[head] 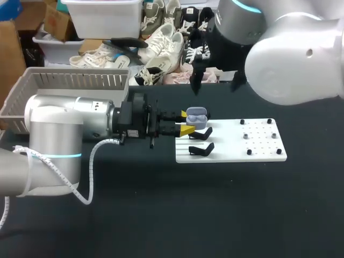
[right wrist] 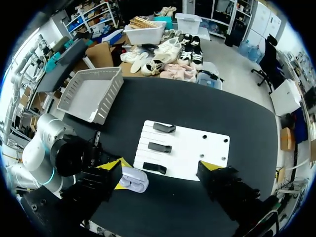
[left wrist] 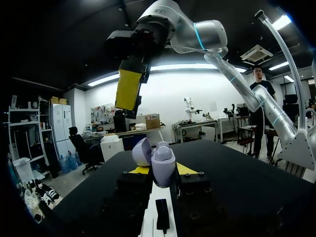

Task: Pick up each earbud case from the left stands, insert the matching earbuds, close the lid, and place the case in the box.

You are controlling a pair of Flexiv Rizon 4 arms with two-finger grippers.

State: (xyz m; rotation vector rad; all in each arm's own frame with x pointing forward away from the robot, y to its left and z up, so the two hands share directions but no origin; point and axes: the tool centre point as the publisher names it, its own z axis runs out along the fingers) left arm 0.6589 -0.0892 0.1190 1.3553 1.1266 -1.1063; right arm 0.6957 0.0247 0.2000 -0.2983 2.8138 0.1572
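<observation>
As my left gripper point(head: 186, 122) is closed on the open-lidded earbud case point(left wrist: 163, 160), which seems just off the left stands point(head: 201, 133), I must keep it level and steady, lid up, so the earbuds stay in.

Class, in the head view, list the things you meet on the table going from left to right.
Grey basket → left gripper → earbud case → black pegs on the white board.
</observation>
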